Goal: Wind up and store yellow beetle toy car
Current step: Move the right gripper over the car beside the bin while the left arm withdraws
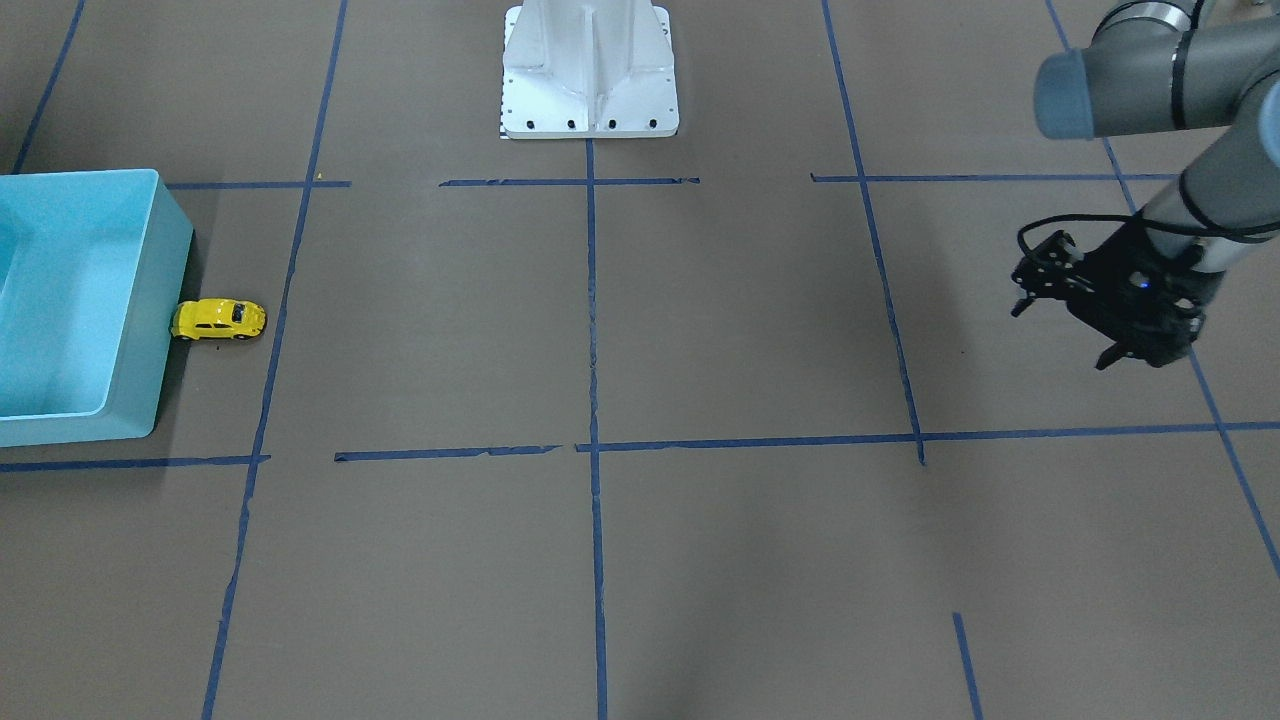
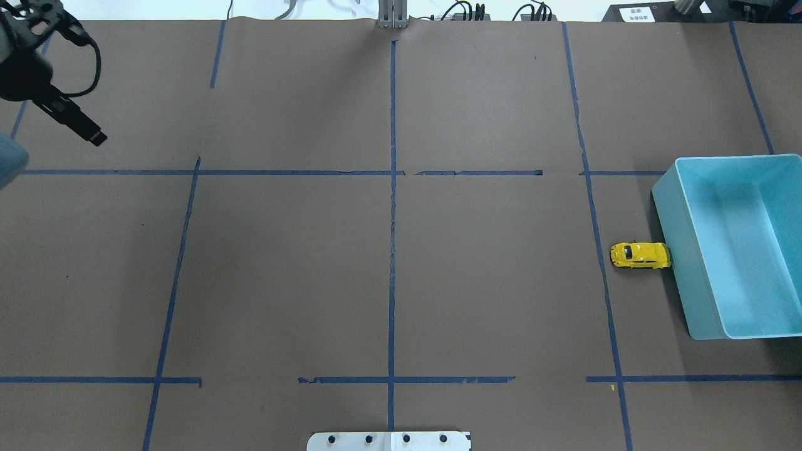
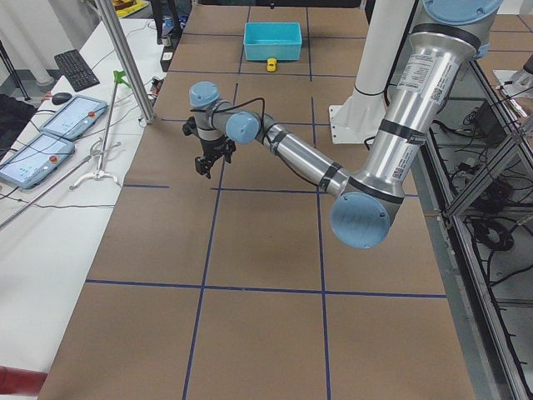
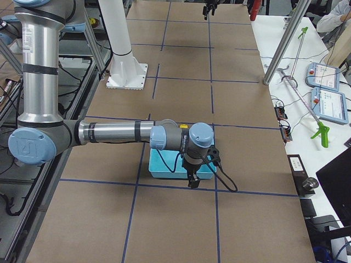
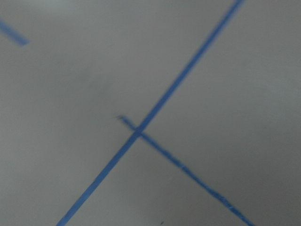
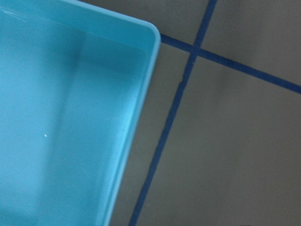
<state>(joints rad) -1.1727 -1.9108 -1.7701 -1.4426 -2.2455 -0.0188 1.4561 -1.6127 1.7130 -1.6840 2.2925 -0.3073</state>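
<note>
Yellow beetle toy car (image 1: pixel 218 319) sits on its wheels on the brown paper-covered table (image 1: pixel 750 320), on the robot's right side. One end is right up against the outer long wall of the light-blue bin (image 1: pixel 172 290); we read it as touching, or as good as. It's outside the bin, not in it.

Left gripper (image 1: pixel 1062 335) hangs above the table far over on the opposite side, well apart from car & bin. We see its fingers spread w/ nothing between them. Its wrist cam gives us only a blurred brown surface w/ two crossing blue tape lines (image 5: pixel 155 113).

Right gripper (image 4: pixel 193 182) shows up for us only in the right side view, pointing down by the bin's edge nearest that camera, i.e. the side away from the car. We can't tell from there whether its fingers are apart or together. Its wrist cam looks down on one bin corner & taped table beside it.
</note>
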